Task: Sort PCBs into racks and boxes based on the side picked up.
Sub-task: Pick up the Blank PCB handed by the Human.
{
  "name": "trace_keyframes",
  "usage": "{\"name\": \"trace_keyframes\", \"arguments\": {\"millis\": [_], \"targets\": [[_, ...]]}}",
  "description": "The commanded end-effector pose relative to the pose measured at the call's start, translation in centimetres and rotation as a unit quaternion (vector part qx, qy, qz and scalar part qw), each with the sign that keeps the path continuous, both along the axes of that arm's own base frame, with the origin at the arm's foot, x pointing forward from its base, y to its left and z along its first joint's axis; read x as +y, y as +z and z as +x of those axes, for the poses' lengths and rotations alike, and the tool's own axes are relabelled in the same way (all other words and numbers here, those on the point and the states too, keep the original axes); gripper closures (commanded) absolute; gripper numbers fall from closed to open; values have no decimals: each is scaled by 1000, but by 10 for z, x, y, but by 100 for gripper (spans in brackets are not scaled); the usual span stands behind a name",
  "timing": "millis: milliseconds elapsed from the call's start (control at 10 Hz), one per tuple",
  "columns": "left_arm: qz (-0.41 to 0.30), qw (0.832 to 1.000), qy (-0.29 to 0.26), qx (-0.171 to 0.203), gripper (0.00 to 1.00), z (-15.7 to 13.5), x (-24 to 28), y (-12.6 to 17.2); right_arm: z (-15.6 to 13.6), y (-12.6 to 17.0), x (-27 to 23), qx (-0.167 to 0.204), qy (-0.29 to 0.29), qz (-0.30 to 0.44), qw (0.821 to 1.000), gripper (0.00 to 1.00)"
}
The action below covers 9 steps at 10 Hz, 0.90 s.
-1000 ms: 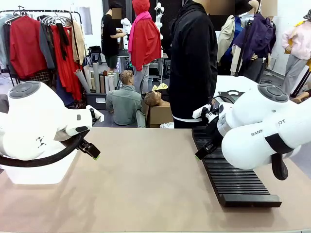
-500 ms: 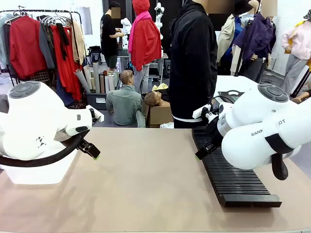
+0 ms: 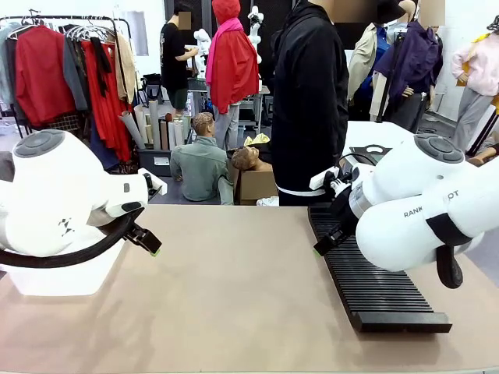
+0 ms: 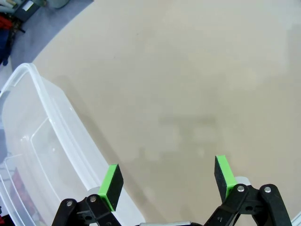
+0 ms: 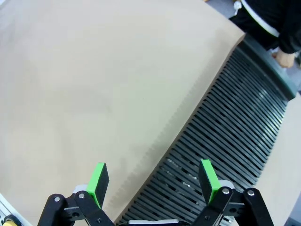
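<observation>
The left gripper [image 4: 167,176] beside the clear box [image 4: 56,117] and the right gripper [image 5: 153,181] over the black rack [image 5: 235,127] gape wide, empty; the right arm [image 3: 421,210] reads "RANK".

Bright, even indoor light comes from overhead. The desk [image 3: 234,296] reads as flat, matte tan with no hard glare. In the front view a soft shadow lies under the left arm [image 3: 47,195] at 8 o'clock, and near and far parts are sharp. Both wrist views bow at the edges: the desk's rim curves at 11 o'clock, and the slots of the rack [image 5: 225,136] fan outward. The left wrist view shows faint mottled shadows at the centre and pale highlights along the rim of the box [image 4: 56,113] at 9 o'clock.
</observation>
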<state>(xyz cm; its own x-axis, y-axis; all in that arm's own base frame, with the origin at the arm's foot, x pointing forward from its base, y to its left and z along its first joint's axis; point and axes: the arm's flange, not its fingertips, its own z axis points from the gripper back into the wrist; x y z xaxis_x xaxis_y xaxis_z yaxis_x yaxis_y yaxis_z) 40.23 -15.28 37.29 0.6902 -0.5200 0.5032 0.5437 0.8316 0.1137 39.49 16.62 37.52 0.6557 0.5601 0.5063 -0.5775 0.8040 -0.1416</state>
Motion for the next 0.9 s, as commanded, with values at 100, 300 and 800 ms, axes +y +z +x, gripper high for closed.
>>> {"name": "trace_keyframes", "arguments": {"millis": [100,300,800], "targets": [[-28,999,-32,34,0,2,21,31,0,37,-6,29,13,29,999,0],[-46,996,-47,61,0,2,36,56,2,62,-10,39,8,51,998,0],[-153,980,-71,107,0,3,87,97,-9,114,-51,99,26,167,981,0]]}}
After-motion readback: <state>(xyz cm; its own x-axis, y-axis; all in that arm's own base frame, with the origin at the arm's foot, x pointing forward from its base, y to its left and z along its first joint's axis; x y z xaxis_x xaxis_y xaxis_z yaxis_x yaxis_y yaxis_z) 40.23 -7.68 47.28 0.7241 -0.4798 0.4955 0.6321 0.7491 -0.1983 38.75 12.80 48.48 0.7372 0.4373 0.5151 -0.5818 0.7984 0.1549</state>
